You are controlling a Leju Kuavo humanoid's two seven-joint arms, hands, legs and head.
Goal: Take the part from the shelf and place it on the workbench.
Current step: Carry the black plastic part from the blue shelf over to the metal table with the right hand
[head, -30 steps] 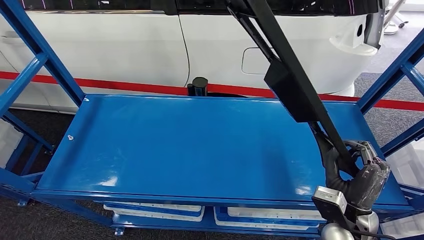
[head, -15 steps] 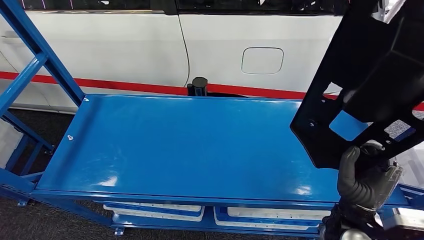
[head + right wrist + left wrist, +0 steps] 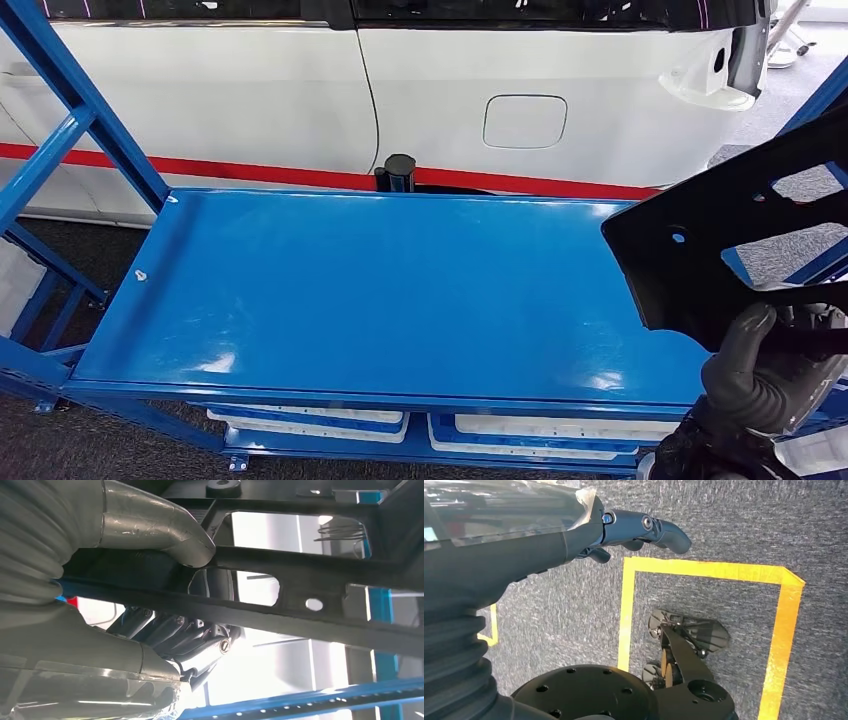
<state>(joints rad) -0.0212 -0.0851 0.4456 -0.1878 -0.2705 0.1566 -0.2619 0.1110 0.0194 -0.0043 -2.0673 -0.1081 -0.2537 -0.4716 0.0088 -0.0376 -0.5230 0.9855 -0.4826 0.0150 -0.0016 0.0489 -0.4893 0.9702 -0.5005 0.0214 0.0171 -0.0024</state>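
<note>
Part hangs over the tabletop's right edge, black and pierced with cutouts, tilted rather than flat. My right robot hand grips it by a lower bar, thumb on one face and fingers curled behind, probably so the broad face can lie down first. My left robot hand hangs over the floor, fingers loose, holding nothing.

A glossy blue counter is seen before a white car body behind a red barrier belt. The part is black. Grey carpet is marked with yellow tape.
</note>
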